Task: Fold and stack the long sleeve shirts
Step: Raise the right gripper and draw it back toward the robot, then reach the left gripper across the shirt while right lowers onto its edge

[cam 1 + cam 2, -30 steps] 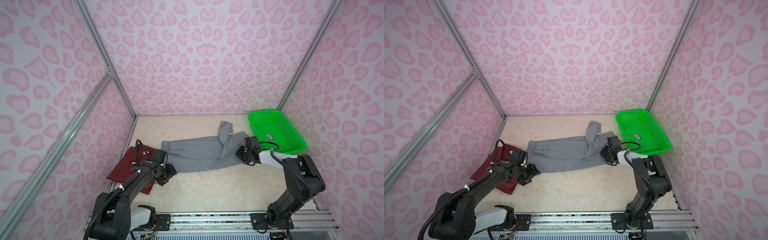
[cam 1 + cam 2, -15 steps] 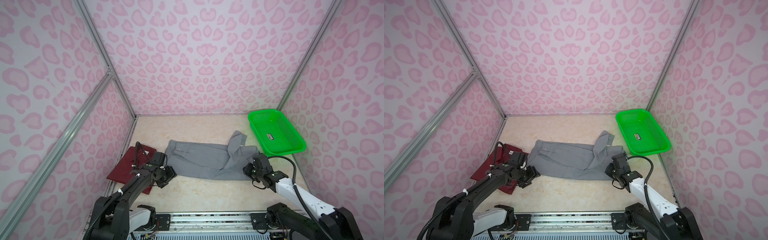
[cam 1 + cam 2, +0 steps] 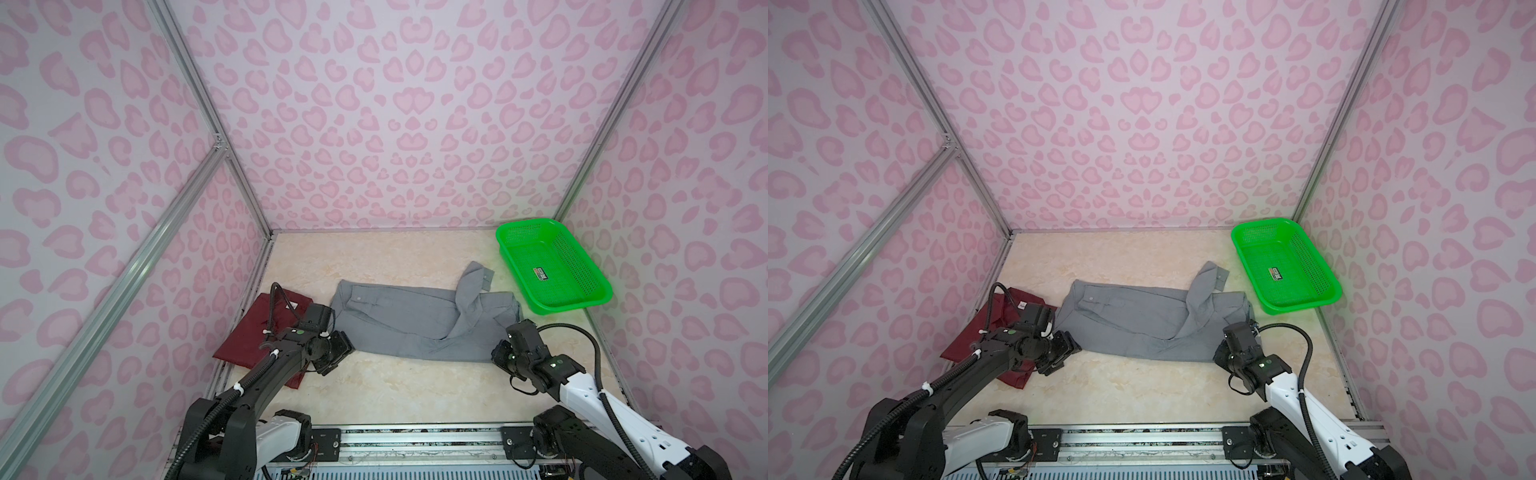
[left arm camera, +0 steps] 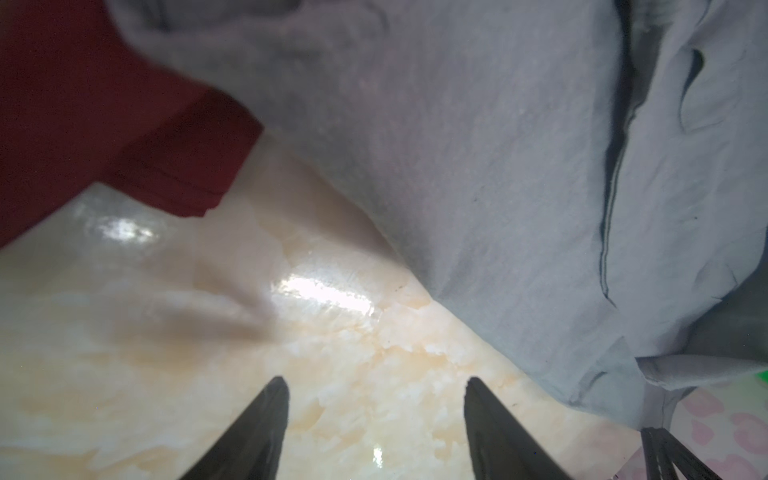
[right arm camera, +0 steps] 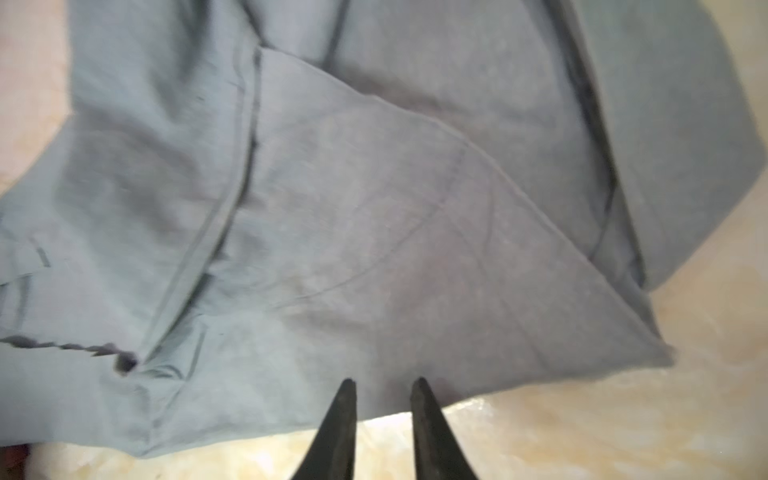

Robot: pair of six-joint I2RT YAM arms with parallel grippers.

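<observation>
Left arm (image 3: pixel 266 370) hides part of maroon shirt (image 3: pixel 245 336) (basket sticker (image 3: pixel 541 273) illegible).

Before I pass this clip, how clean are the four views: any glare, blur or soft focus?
Left wrist view: white glare patches on the glossy table, and the maroon shirt is soft, out of focus. Right wrist view: the grey shirt looks smeared, seams blurred. Both top views: sharp and evenly lit, with a green cast on the wall beside the basket.
</observation>
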